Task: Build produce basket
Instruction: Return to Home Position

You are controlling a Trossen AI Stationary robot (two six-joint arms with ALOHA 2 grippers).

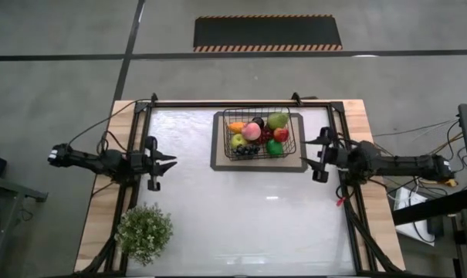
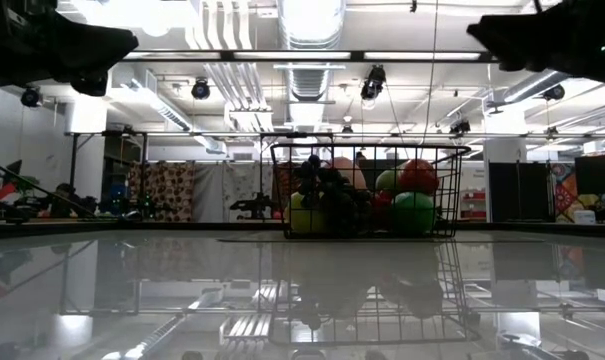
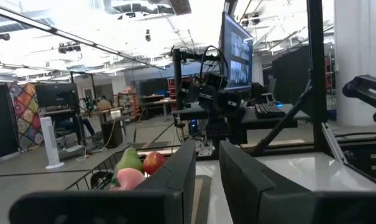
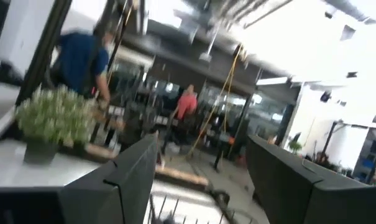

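Basket point(image 1: 297, 135) is on its dark mat point(image 1: 216, 162), far middle of the worktop point(image 1: 241, 224), and it's loaded. The produce point(image 1: 256, 133) is piled inside: green, red, pink and orange, with a dark grape bunch against the near wall. No fruit shows loose on the worktop, so the filling looks finished to me. The low view agrees, with the basket upright, fruit heaped behind the mesh and nothing lying in front.

The left gripper point(image 1: 171, 163) hangs at the left edge, well apart from the basket and pointing in towards it. Its wrist view shows the fingers point(image 3: 175, 180) a narrow gap apart with nothing between them.

The right gripper point(image 1: 310, 154) sits much closer, just beside the mat's right edge. Its fingers point(image 4: 132, 177) are about half open and empty.

In the low view both arms ride high at the top corners, well above the basket rim. That height makes sense, since nothing can snag the wire from up there.

This reads as parking the arms. The right arm needs the care, because a low swing that close could nudge the basket off its mat. The plant point(image 1: 143, 233) stands at the near left corner, out of everyone's way.
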